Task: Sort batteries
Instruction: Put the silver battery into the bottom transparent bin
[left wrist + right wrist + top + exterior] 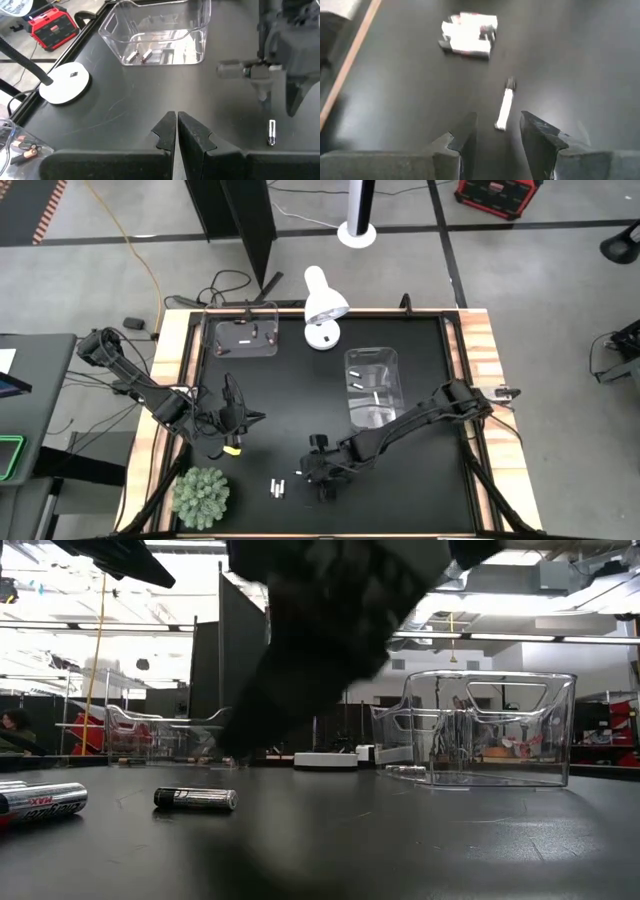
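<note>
The right gripper (pixel 495 137) is held half open, grasping nothing, over a white battery (pixel 504 110) near the 6 o'clock edge of the tabletop (pixel 400 480). In the right wrist view, the battery's long side lies between the fingers, its dark tip pointed away. It should be squeezed across the middle. The left gripper (pixel 176 131) is clenched empty at 9 o'clock.

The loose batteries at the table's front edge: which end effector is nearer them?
Right. The right end effector hovers just beside the loose batteries; the left end effector sits farther off, nearer the left edge.
</note>
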Available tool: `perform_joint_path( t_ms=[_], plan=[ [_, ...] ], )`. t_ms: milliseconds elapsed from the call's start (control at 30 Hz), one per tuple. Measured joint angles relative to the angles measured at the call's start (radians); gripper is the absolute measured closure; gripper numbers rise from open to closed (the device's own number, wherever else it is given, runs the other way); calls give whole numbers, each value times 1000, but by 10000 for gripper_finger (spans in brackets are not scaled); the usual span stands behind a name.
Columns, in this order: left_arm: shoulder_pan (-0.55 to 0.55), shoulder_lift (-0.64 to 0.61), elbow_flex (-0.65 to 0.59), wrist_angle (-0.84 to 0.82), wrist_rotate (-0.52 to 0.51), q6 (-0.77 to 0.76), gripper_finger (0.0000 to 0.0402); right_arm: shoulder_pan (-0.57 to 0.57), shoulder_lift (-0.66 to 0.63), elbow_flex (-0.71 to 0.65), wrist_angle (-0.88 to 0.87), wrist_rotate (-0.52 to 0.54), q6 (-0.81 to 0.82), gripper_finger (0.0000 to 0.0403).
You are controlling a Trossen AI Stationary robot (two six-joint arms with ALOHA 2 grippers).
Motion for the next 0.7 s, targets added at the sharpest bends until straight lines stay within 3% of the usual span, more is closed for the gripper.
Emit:
perform_joint_path(
  t_ms=[500, 700],
  plan=[
    [0, 0, 0, 2, 2, 0, 388, 2, 143, 132, -87, 86, 30, 248],
    [0, 0, 0, 4, 2, 0, 388, -1, 161, 163, -157, 112, 28, 314]
  ],
)
